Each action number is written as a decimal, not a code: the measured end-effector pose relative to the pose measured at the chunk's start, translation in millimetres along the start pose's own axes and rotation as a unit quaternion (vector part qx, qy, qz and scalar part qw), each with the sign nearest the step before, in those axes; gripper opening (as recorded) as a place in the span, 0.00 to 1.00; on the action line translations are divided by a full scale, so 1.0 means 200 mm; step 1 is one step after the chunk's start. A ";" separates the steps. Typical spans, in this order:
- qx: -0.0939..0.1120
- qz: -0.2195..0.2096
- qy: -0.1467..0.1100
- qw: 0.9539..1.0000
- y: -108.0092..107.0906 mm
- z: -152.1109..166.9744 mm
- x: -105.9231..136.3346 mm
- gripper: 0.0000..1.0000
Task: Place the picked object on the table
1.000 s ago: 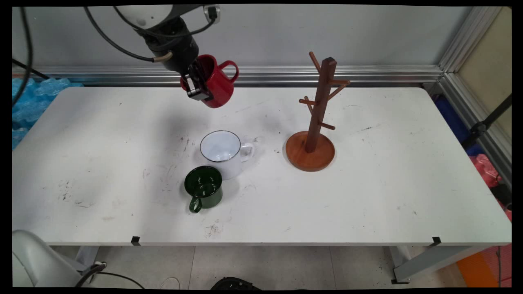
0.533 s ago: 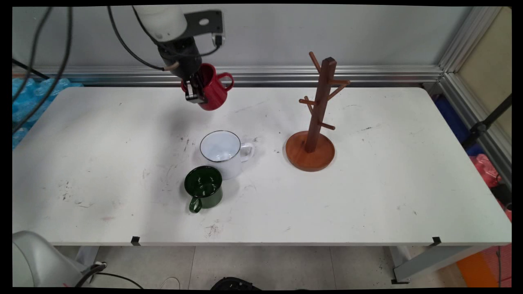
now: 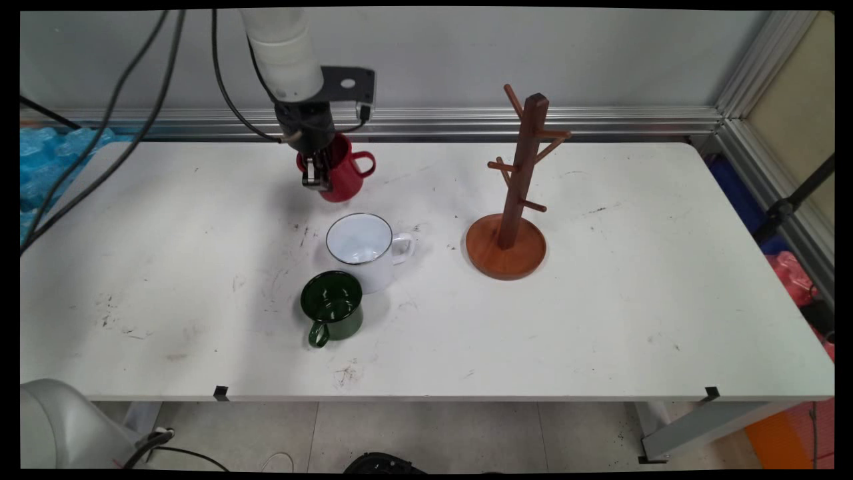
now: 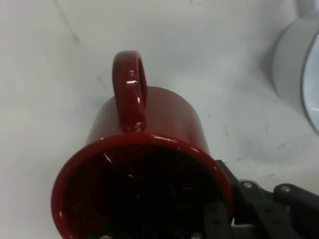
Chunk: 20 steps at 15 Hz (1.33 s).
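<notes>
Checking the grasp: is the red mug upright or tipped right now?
Roughly upright. The red mug hangs from the gripper, which pinches its rim, mouth up, handle toward the rack. Table contact: cannot tell.

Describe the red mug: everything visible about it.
The red mug is glossy, ceramic-looking, with a round loop handle pointing toward the picture's right in the main view. The gripper is shut on its rim, one finger inside the dark, apparently empty interior, one outside. It is roughly upright at the table's far side, behind the white mug; whether its base touches the table cannot be told.
</notes>
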 end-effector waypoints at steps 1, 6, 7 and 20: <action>-0.003 0.004 -0.007 1.000 -0.01 0.04 0.01 0.00; -0.012 0.022 -0.029 0.999 -0.05 0.17 0.05 0.00; -0.013 0.025 -0.032 0.999 -0.05 0.19 0.06 0.00; -0.025 0.043 -0.039 0.998 -0.08 0.32 0.14 0.00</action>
